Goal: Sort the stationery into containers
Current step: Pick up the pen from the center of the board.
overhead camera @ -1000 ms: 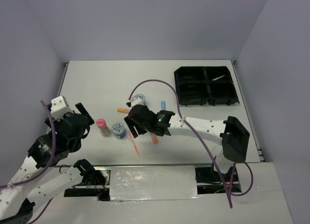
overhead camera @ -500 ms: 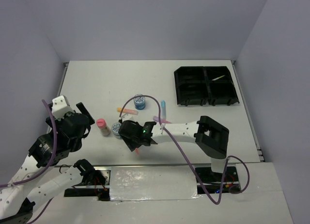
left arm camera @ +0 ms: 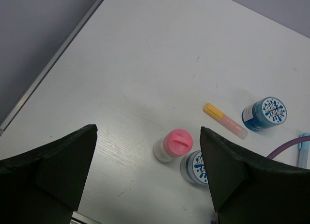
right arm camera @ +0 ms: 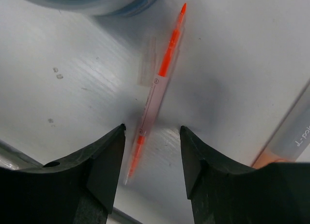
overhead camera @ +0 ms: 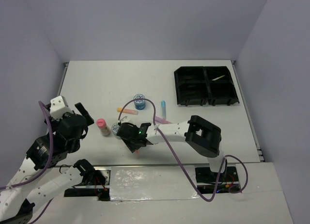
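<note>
Right gripper (right arm camera: 151, 136) spread either side of a thin orange pen (right arm camera: 156, 90) lying flat, lower centre of the overhead view.
Left gripper (left arm camera: 147, 136) gapes at left; black four-compartment plastic tray (overhead camera: 205, 68) sits upper right.

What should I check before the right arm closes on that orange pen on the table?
1. Right gripper open: ok, its fingers stand apart.
2. Orange pen lined up: ok, it runs through the gap, slightly slanted.
3. Fingers low enough to grip: ok, they are down close to the table.
4. Neighbours outside the grasp: ok but close; the blue tub sits near the pen's tip and a second pen lies beside one finger.
5. Left gripper out of the way: ok, open, off by the pink-capped bottle.
6. Black tray reachable: ok, nothing shows in front of it.
</note>
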Tool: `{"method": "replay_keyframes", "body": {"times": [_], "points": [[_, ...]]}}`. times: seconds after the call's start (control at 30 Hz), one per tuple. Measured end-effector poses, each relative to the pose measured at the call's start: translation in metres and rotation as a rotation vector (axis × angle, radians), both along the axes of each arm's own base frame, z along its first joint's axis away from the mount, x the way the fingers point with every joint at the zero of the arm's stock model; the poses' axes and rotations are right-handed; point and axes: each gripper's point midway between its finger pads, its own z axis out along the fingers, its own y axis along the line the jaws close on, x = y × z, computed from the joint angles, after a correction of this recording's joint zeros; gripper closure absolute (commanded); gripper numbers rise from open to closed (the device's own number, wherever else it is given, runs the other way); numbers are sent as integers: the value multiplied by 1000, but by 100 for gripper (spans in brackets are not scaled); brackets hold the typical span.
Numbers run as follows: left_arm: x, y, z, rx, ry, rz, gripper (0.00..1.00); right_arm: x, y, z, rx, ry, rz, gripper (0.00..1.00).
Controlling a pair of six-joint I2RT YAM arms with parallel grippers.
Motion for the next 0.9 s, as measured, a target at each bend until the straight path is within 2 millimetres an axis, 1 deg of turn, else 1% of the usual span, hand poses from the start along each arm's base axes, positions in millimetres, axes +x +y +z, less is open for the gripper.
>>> {"method": "replay_keyframes", "body": {"times": [0.23, 0.33, 0.37, 0.47, 0.5, 0.53, 0.6, 0.63, 0.73, 0.83, 0.9], "points": [[1, -1, 1, 4, -2, -13, 1, 6, 6, -1, -10, -17, -11, 49], [0, -1, 2, -4, -11, -15, 1, 6, 6, -1, -9, -18, -11, 56], [0, -1, 3, -7, -14, -15, 1, 7, 6, -1, -9, -18, -12, 61], [-1, -1, 3, -10, -17, -16, 1, 10, 5, -2, -4, -14, -17, 68], [-1, -1, 3, -10, -17, -16, 1, 12, 5, -2, -1, -12, -22, 69], [-1, -1, 3, -10, -16, -16, 1, 13, 4, -3, 4, -7, -24, 74], [-1, -1, 3, -12, -18, -17, 1, 15, 2, -3, 16, 3, -30, 79], [-1, 0, 4, -14, -20, -17, 1, 16, 1, -3, 24, 7, -34, 91], [-2, 0, 4, -18, -26, -17, 1, 19, -3, -3, 46, 26, -52, 100], [-2, 0, 5, -20, -26, -19, 1, 21, -8, -2, 81, 41, -79, 100], [-2, -1, 5, -21, -28, -22, 1, 24, -15, -2, 101, 46, -104, 100]]}}
